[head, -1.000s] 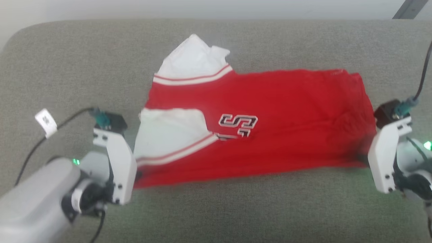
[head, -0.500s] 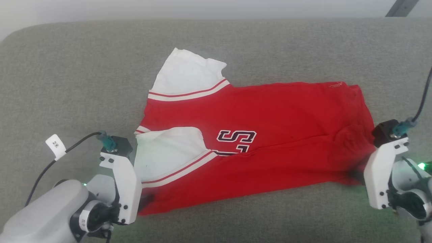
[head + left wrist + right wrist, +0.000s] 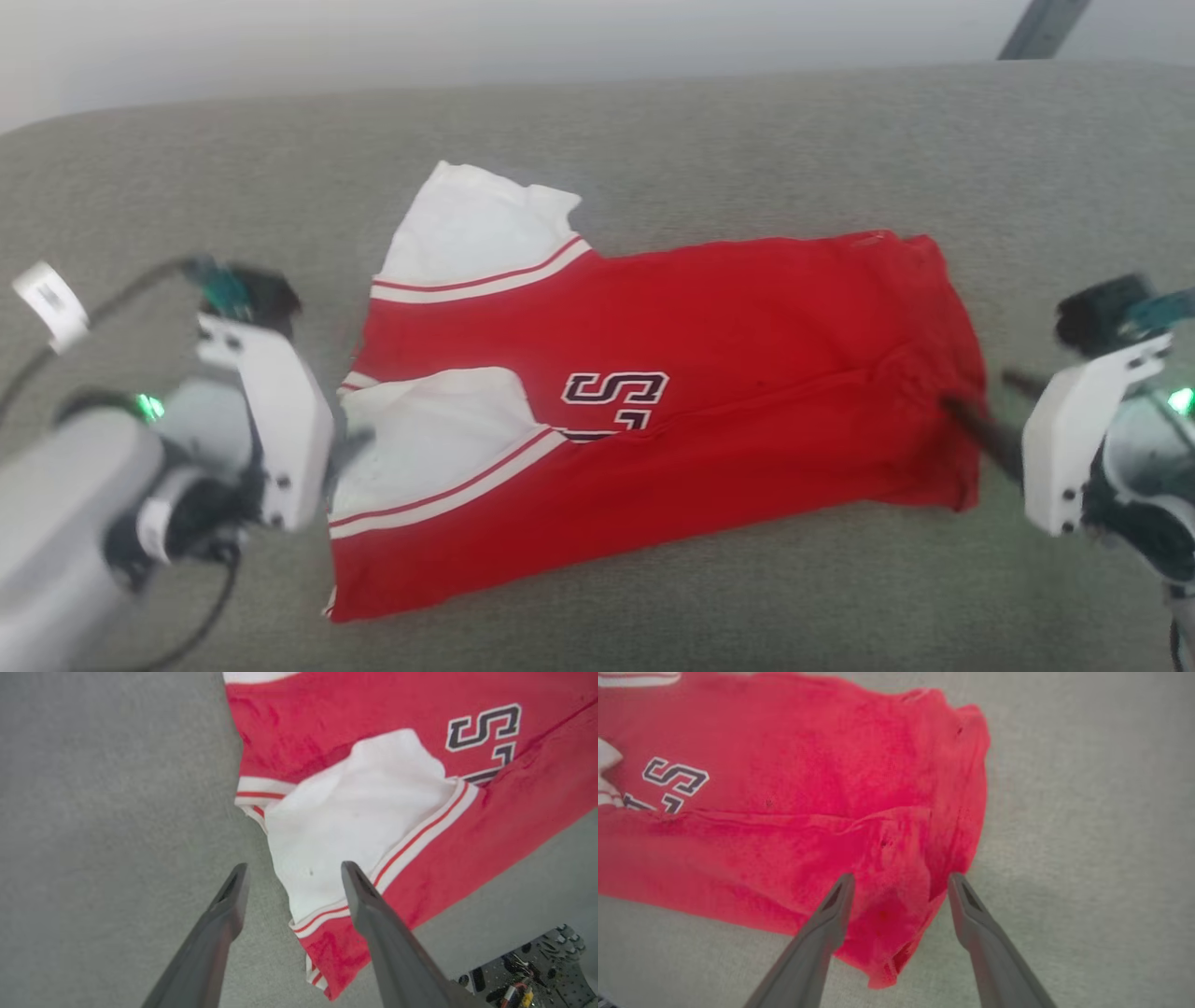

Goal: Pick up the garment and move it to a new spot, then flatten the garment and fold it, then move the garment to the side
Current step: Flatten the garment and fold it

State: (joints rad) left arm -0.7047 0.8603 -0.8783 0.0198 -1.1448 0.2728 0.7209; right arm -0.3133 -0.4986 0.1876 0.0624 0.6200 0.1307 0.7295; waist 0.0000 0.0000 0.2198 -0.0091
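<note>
Both grippers, which were clamped on the near edge of the garment point(image 3: 700, 373) a second ago, have been opened, and the cloth has been let go. The head camera has also shifted meanwhile, so the shirt's changed place in that view is not to be read as travel.

The left gripper point(image 3: 294, 868) is seen with its fingers spread and nothing pinched. The white sleeve point(image 3: 355, 812) lies just ahead of and between them, and the striped trim is crossed by the finger on the right of that view. The right gripper point(image 3: 901, 877) is likewise spread and empty, with the red hem corner point(image 3: 882, 933) lying loose between its fingers.

The red jersey is left flat on the grey upholstered surface point(image 3: 653, 140), stretched between the two grippers, sleeves toward the left one and hem toward the right one. A crease is seen running along its length, and the black lettering point(image 3: 616, 387) is cut off by the overlapping near half.

A lengthwise fold is therefore judged to have been laid and released. A crosswise fold and the move to the side appear to remain. The hem end is rumpled and may need smoothing before any regrasp.
</note>
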